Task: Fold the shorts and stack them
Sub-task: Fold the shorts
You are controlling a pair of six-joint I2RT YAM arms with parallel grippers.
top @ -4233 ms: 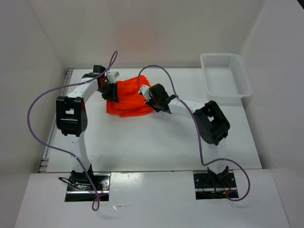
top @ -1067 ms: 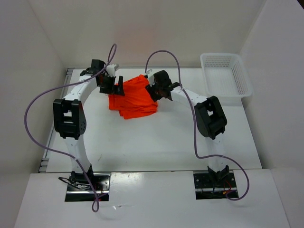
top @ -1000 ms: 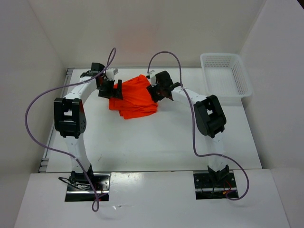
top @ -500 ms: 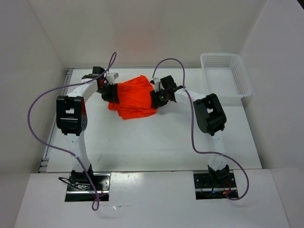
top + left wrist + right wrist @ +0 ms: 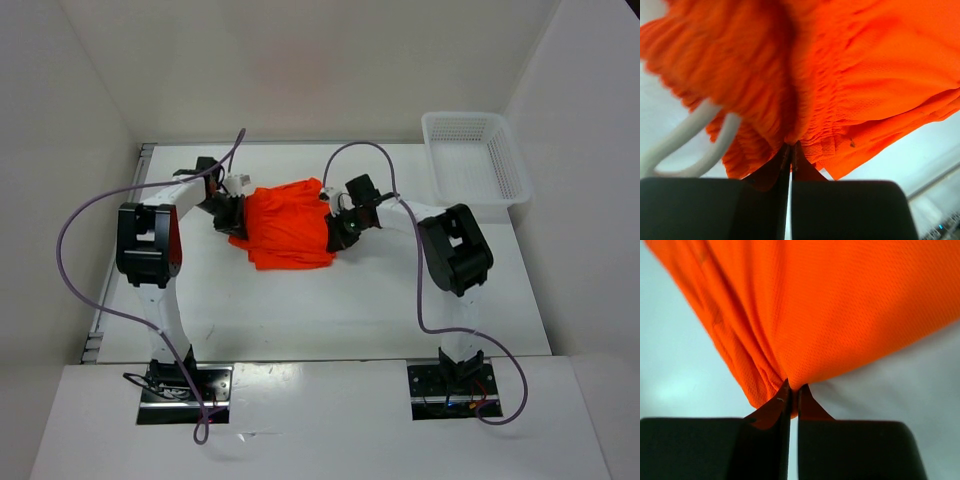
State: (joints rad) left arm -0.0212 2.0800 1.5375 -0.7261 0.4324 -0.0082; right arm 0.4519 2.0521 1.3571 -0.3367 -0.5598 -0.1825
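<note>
The orange-red shorts lie bunched on the white table between the two arms. My left gripper is shut on the gathered waistband at their left edge; in the left wrist view the ruffled elastic and white drawstring hang right at the left gripper, whose jaws pinch the fabric. My right gripper is shut on the right edge of the shorts; in the right wrist view the right gripper pinches a fold of smooth mesh.
A white plastic basket stands at the back right corner of the table. White walls close in the back and both sides. Purple cables loop over both arms.
Both grippers have closed on the shorts, left on the waistband and right on the opposite edge. The cloth has shifted toward the front and is still bunched between them.
</note>
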